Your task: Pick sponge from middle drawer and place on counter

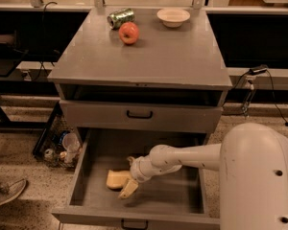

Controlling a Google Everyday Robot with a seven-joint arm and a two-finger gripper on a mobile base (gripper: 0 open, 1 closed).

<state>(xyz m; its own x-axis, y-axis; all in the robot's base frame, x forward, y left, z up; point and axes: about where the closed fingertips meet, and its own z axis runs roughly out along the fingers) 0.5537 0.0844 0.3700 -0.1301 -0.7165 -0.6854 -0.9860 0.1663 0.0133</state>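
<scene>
Currently at the grasp step. Sponge (115,178) lies on the drawer (178,198) floor, lower centre of frame, left of middle. Gripper (127,187) is down in the drawer, touching the sponge's right edge. Can't tell if it's clamped on it or loose. Next, I'd say: confirm hold, lift clear of the walls, move up to counter (149,61), upper centre.

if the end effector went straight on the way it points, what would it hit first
Probably the sponge, right at the tip of the end effector low in the open drawer, though depth is unclear.
</scene>
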